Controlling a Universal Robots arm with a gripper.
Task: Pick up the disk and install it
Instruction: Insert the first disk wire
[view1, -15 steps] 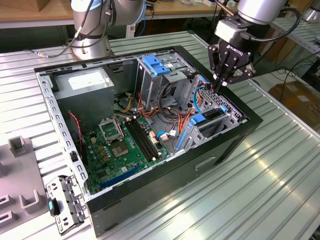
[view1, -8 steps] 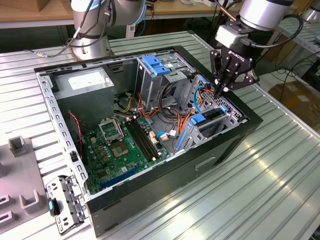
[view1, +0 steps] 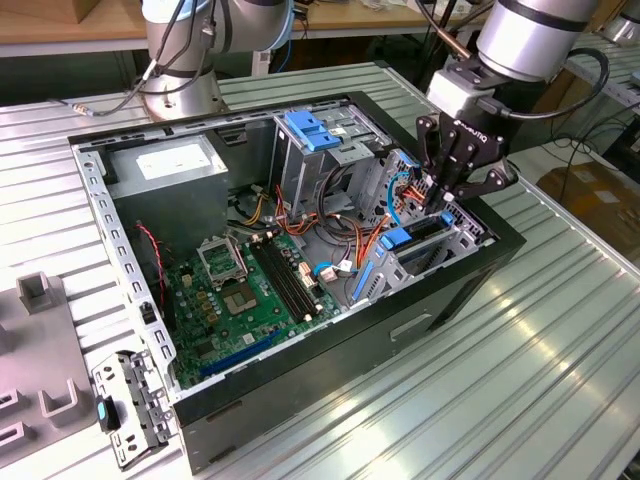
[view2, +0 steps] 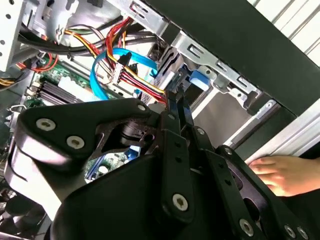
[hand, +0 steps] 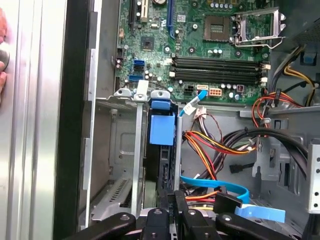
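A robotics lab or workshop: an opened desktop computer case (view1: 300, 240) lies on a ribbed aluminium worktable (view1: 540, 380), grey fixture blocks (view1: 40, 350) at the exterior view's left, and wooden benches (view1: 60, 25) with trailing cables stand far behind.

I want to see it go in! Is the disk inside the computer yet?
In. The disk stands on edge in its bay slot, and the claw sits at its end.

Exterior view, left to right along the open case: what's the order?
Power-supply box → motherboard → grey cage with blue latch → tool at the drive bay by the case's right wall.
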